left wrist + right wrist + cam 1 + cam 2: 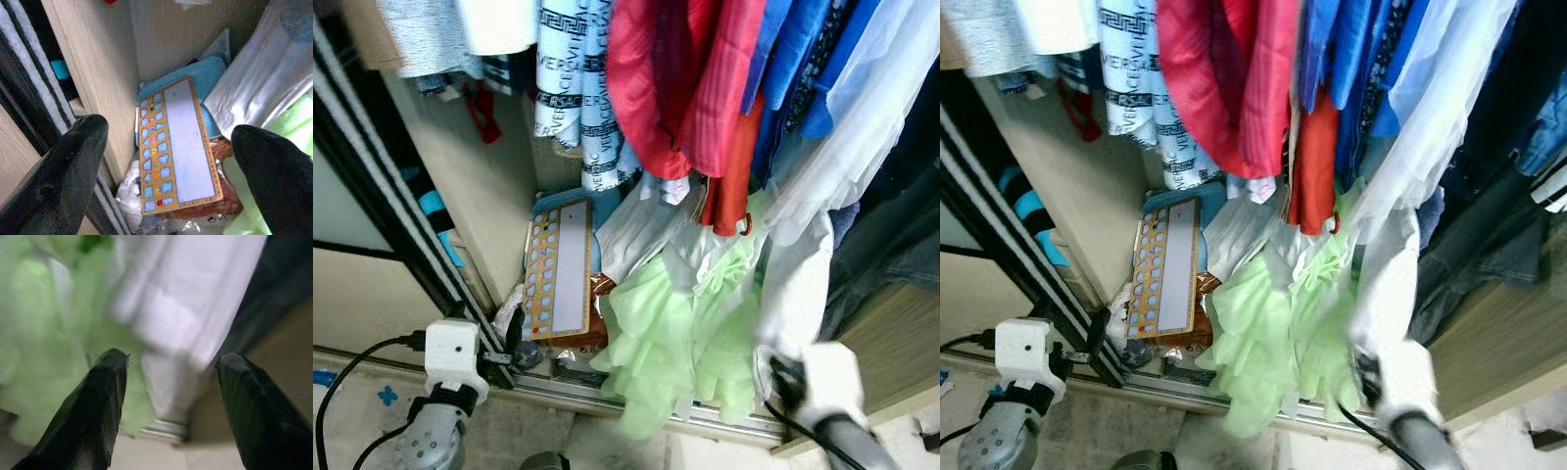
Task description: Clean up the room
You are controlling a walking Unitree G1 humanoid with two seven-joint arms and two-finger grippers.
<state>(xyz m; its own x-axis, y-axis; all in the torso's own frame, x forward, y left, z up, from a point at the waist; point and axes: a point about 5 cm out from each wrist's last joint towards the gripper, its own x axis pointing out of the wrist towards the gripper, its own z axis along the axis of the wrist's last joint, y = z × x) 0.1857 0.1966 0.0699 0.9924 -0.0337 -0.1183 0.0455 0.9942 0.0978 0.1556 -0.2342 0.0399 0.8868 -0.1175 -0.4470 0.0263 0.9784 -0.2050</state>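
wardrobe floor pile: i see a flat orange-framed puzzle board with blue shaped cut-outs lying on a blue cushion, against the pale wood wardrobe wall.
green garment: a pale green ruffled fabric bundle spills over the silver sliding-door track at the front edge.
hanging clothes: red, blue and white garments crowd the space above.
left gripper: fingers spread wide apart, hovering before the board, holding nothing.
right gripper: fingers apart, empty, facing the white hanging cloth beside the green bundle.
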